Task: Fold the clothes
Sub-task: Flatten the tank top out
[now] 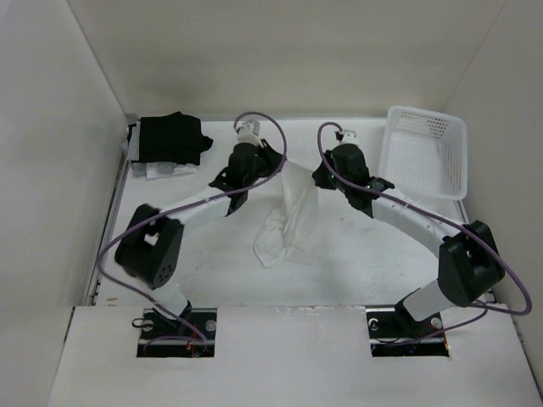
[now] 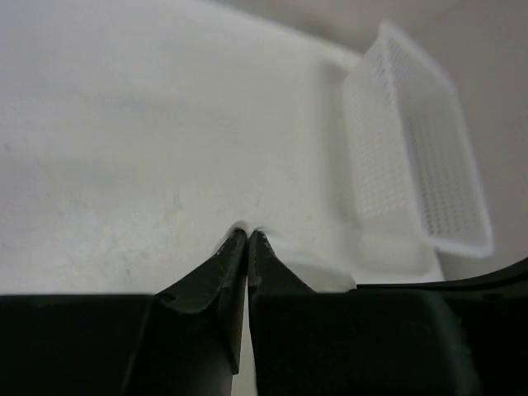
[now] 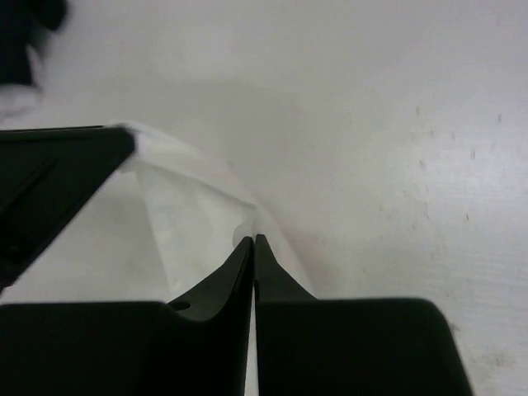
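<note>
The clothes (image 1: 288, 216), a thin white garment, hang in a narrow crumpled drape at the middle of the table, the lower end bunched on the surface. My left gripper (image 1: 278, 166) is shut on the top edge from the left. In the left wrist view its tips (image 2: 247, 232) pinch a small peak of the clothes (image 2: 318, 268). My right gripper (image 1: 316, 178) is shut on the same top edge from the right. The right wrist view shows its tips (image 3: 253, 239) closed on the clothes (image 3: 190, 210), which stretch toward the left gripper's black body (image 3: 49, 177).
A white lattice basket (image 1: 424, 153) stands at the back right, also seen as a basket (image 2: 412, 157) from the left wrist. Black folded garments (image 1: 170, 140) lie at the back left on some white cloth. White walls enclose the table on three sides.
</note>
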You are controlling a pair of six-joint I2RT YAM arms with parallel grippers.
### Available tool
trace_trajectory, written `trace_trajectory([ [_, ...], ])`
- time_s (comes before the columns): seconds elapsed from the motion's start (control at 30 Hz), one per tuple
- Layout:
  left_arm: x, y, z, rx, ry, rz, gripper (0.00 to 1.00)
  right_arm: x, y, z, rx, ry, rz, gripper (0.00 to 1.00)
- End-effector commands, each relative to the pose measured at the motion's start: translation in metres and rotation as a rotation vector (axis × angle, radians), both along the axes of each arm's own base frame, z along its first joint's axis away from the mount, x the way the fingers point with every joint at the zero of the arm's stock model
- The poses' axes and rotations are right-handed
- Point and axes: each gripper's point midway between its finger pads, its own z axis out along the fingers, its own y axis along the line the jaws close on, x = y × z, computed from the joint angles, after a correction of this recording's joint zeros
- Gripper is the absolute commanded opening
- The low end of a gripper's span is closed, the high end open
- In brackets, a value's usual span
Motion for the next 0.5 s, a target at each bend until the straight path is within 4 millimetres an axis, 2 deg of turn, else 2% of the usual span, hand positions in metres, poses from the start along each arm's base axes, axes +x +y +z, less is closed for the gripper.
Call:
trace_trajectory([
  [0.0, 0.004, 0.060, 0.184, -0.119, -0.367, 0.165, 0.00, 0.019, -0.001, 0.170, 0.128, -0.341, 0.013, 0.05],
  [0.03, -0.002, 0.069, 0.201, -0.128, -0.398, 0.181, 0.00, 0.017, -0.003, 0.192, 0.130, -0.376, 0.018, 0.05],
  [0.07, -0.014, 0.082, 0.230, -0.144, -0.453, 0.201, 0.00, 0.012, -0.007, 0.225, 0.134, -0.433, 0.026, 0.05],
  [0.1, -0.024, 0.091, 0.251, -0.152, -0.494, 0.211, 0.00, 0.007, -0.008, 0.244, 0.140, -0.468, 0.031, 0.06],
  [0.13, -0.034, 0.099, 0.269, -0.158, -0.528, 0.222, 0.00, -0.001, -0.014, 0.276, 0.144, -0.531, 0.035, 0.06],
  [0.17, -0.043, 0.106, 0.282, -0.166, -0.551, 0.228, 0.00, -0.008, -0.015, 0.292, 0.144, -0.561, 0.043, 0.07],
  [0.2, -0.048, 0.109, 0.288, -0.166, -0.566, 0.232, 0.00, -0.014, -0.014, 0.299, 0.145, -0.575, 0.055, 0.07],
  [0.23, -0.059, 0.115, 0.299, -0.164, -0.591, 0.236, 0.00, -0.028, -0.009, 0.307, 0.145, -0.592, 0.084, 0.08],
  [0.3, -0.069, 0.121, 0.302, -0.160, -0.597, 0.243, 0.00, -0.040, -0.002, 0.298, 0.132, -0.583, 0.117, 0.09],
  [0.37, -0.080, 0.123, 0.295, -0.154, -0.588, 0.239, 0.00, -0.055, 0.007, 0.265, 0.116, -0.531, 0.150, 0.09],
  [0.4, -0.087, 0.121, 0.282, -0.147, -0.570, 0.224, 0.01, -0.062, 0.012, 0.239, 0.102, -0.488, 0.161, 0.09],
  [0.43, -0.089, 0.120, 0.279, -0.145, -0.566, 0.221, 0.01, -0.065, 0.014, 0.222, 0.092, -0.458, 0.164, 0.09],
  [0.47, -0.097, 0.117, 0.249, -0.130, -0.518, 0.200, 0.02, -0.074, 0.017, 0.172, 0.075, -0.369, 0.161, 0.09],
])
